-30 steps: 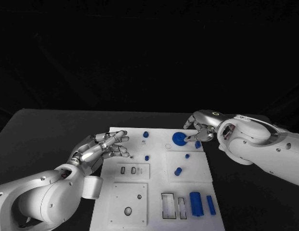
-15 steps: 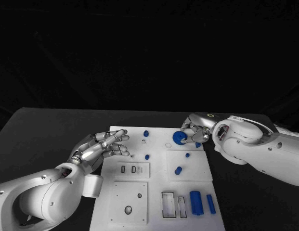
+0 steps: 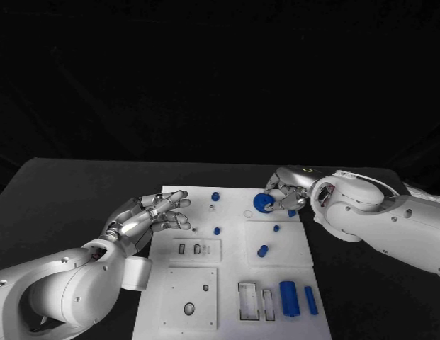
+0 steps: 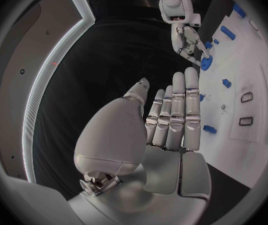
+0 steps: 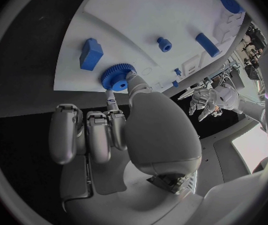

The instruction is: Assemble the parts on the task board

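- Right hand (image 3: 286,195) now holds the blue gear (image 3: 263,203) pinched at its fingertips; a second ago the gear lay flat on the board (image 3: 230,283) under that hand. It has since tipped up off the surface and shifted slightly toward the left hand.
- In the right wrist view the gear (image 5: 115,77) sits at the tip of the thumb and a finger, its teeth showing, just over the board's edge.
- Reading: pick-up looks done; the next step is likely carrying the gear to its seat. A round mark (image 3: 249,213) just beside the gear, on the left-hand side, may be that seat, but I cannot tell.
- Left hand (image 3: 150,214) is open, fingers spread, holding nothing; it has stayed over the board's far-left corner, well apart from the gear.
- Other blue parts stay put: small pegs between the two hands, two long bars (image 3: 296,298) toward the robot from the right hand.
- Worktop (image 3: 66,198) is black and matte; the room behind is dark.
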You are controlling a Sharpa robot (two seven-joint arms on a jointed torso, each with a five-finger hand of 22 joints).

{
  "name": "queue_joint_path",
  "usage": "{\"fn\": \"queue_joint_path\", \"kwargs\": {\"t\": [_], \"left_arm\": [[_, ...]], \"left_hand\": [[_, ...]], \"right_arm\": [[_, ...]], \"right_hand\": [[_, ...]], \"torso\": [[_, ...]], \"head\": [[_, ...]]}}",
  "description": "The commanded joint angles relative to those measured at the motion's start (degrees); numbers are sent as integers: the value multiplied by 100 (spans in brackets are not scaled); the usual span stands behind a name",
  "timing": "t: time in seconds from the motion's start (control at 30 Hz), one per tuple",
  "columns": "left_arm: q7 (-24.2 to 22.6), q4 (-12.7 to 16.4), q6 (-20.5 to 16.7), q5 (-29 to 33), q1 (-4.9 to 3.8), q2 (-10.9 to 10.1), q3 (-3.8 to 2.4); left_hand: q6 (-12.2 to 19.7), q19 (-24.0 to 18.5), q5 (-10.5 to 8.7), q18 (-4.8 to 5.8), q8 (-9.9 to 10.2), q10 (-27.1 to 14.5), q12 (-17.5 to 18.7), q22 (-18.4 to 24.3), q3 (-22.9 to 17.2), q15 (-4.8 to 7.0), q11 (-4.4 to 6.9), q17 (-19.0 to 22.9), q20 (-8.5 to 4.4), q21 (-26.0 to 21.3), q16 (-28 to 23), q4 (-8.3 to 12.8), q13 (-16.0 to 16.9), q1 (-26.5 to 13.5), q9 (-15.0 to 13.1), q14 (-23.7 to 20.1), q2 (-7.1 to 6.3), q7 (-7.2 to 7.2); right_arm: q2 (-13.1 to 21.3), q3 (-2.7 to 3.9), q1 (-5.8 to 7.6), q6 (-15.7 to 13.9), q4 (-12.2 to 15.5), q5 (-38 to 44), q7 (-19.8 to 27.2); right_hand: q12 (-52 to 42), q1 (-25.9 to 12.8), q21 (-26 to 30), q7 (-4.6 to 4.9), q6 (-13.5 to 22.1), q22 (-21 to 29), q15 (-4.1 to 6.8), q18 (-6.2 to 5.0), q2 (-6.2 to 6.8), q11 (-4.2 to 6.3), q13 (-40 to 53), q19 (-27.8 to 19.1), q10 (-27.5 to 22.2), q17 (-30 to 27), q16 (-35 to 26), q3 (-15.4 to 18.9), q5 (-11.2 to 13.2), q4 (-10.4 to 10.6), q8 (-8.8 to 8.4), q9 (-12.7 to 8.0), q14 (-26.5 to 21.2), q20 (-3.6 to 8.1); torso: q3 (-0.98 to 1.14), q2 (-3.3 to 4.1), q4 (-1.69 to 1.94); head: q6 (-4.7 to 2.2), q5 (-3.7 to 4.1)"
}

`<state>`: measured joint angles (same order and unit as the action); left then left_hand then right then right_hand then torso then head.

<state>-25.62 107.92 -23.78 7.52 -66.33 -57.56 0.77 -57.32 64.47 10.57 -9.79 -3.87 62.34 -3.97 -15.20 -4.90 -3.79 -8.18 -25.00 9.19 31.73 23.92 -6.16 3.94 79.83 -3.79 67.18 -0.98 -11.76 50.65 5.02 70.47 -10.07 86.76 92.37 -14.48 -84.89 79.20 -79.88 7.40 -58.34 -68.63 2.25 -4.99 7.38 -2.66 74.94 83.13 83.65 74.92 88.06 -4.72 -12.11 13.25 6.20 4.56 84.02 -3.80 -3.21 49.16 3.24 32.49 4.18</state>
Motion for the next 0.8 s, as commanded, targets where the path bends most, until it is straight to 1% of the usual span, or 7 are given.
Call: {"fn": "queue_joint_path", "kwargs": {"t": [0.03, 0.17, 0.37, 0.47, 0.57, 0.63, 0.8], "left_arm": [[-15, 6, 127, 4, -5, 10, -4], [-13, 9, 130, 4, -5, 8, -4], [-11, 13, 131, 4, -5, 1, -4], [-6, 14, 133, 4, -5, -2, -4], [-1, 13, 136, 4, -5, -3, -4], [2, 12, 138, 4, -5, -4, -4], [6, 10, 141, 4, -5, -5, -4]], "left_hand": [[31, -39, -12, -53, 15, -51, 31, -7, -20, -7, -5, -7, 15, 34, 8, -3, -7, 57, 8, -50, -21, -21], [33, -52, -13, -54, 13, -52, 29, -10, -33, -8, -6, -11, 17, 39, 7, 5, -7, 58, 8, -60, -22, -22], [33, -52, -13, -54, 13, -52, 29, -10, -33, -8, -6, -11, 17, 39, 7, 5, -7, 58, 8, -60, -22, -22], [33, -52, -13, -54, 13, -52, 29, -10, -33, -8, -6, -11, 17, 39, 7, 5, -7, 58, 8, -60, -22, -22], [33, -52, -13, -54, 13, -52, 29, -10, -33, -8, -6, -11, 17, 39, 7, 5, -7, 58, 8, -60, -22, -22], [33, -52, -13, -54, 13, -52, 29, -10, -33, -8, -6, -11, 17, 39, 7, 5, -7, 58, 8, -60, -22, -22], [36, -59, -14, -54, 13, -55, 29, -12, -39, -8, -7, -13, 18, 42, 7, 10, -7, 60, 8, -65, -23, -23]], "right_arm": [[-15, -6, -16, 130, -13, 58, -13], [-29, -6, -19, 164, -27, 129, -31], [-46, -6, -43, 153, 4, 435, -79], [-51, -6, -64, 82, 58, 609, -95], [-56, -6, -75, 16, 101, 684, -79], [-59, -6, -81, -14, 125, 710, -68], [-61, -6, -89, -81, 169, 734, -44]], "right_hand": [[-111, 19, -75, 1, -71, -102, -35, 111, -65, 20, 1131, 81, 390, 1215, 69, -41, -29, -40, 42, 12, 539, 1], [-194, 81, -106, -4, -109, -155, -33, 120, -94, 23, 1211, 96, 439, 1254, 87, -84, -32, -113, 55, 18, 547, 4], [-258, 132, -140, -12, -155, -219, -30, 131, -94, 29, 1273, 113, 477, 1282, 99, -121, -8, -184, 72, 25, 552, 6], [-360, 215, -168, -36, -229, -271, -13, 139, -179, 51, 1368, 127, 541, 1306, 110, -257, 38, -250, 95, 36, 556, 18], [-456, 303, -188, -61, -291, -306, 5, 145, -271, 73, 1456, 138, 601, 1321, 116, -404, 10, -320, 110, 45, 559, 32], [-490, 321, -201, -72, -324, -332, 15, 150, -298, 85, 1487, 145, 622, 1332, 121, -482, -63, -358, 110, 49, 561, 43], [-511, 274, -220, -83, -368, -367, 24, 157, -307, 93, 1506, 156, 635, 1355, 130, -554, -128, -373, 107, 54, 566, 53]], "torso": [[-3, 0, 1], [-2, 1, 0], [-1, 2, 4], [-1, 1, 3], [-1, 1, 4], [0, 1, 6], [0, 2, 5]], "head": [[-3, -5], [2, -4], [19, -2], [21, -2], [20, 3], [18, 7], [27, 11]]}}
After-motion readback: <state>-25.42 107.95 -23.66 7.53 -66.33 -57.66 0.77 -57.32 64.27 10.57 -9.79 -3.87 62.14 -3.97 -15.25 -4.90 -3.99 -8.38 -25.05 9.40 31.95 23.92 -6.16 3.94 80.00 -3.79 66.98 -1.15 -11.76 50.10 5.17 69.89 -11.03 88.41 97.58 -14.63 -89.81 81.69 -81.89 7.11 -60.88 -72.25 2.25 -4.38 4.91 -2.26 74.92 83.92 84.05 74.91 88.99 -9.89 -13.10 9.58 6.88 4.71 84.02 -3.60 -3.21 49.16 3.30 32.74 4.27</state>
